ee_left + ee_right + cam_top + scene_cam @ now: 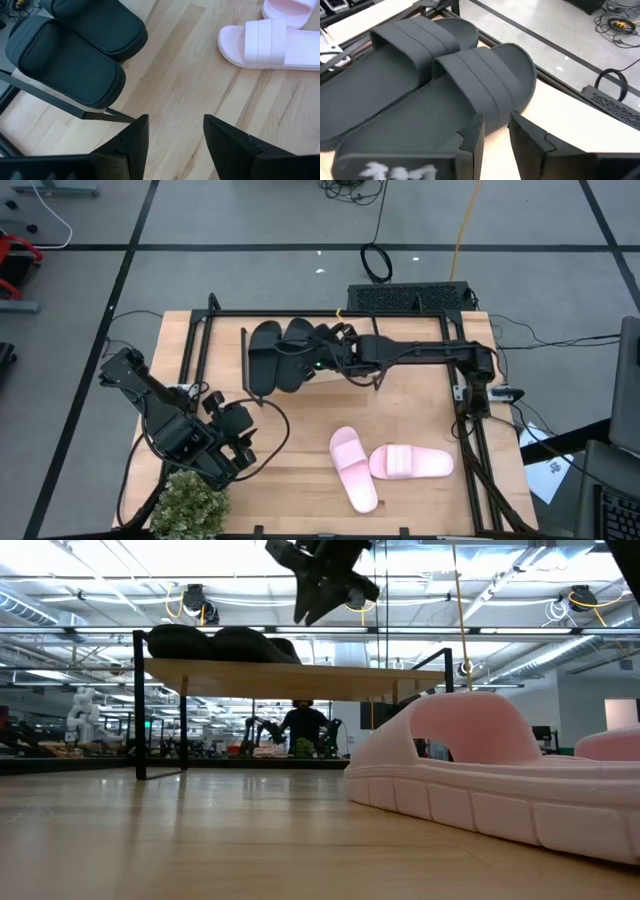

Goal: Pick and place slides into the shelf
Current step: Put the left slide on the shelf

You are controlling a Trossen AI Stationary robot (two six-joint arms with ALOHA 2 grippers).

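Two black slides [265, 355] [296, 350] lie side by side, soles down, on the shelf's wooden top [300, 675] at the far middle of the table; they also show in the right wrist view [395, 95] [480, 90]. My right gripper [332, 345] [495, 137] is open and hangs a little above the shelf beside the right-hand black slide, clear of it in the low view [325, 585]. Two pink slides [352, 468] [410, 463] lie on the table at the near right. My left gripper [175, 135] [245, 445] is open and empty at the near left.
A potted plant [190, 505] stands at the near left corner beside my left arm. The large black frame [465, 420] runs around the table. Bare tabletop [300, 420] lies between the shelf and the pink slides.
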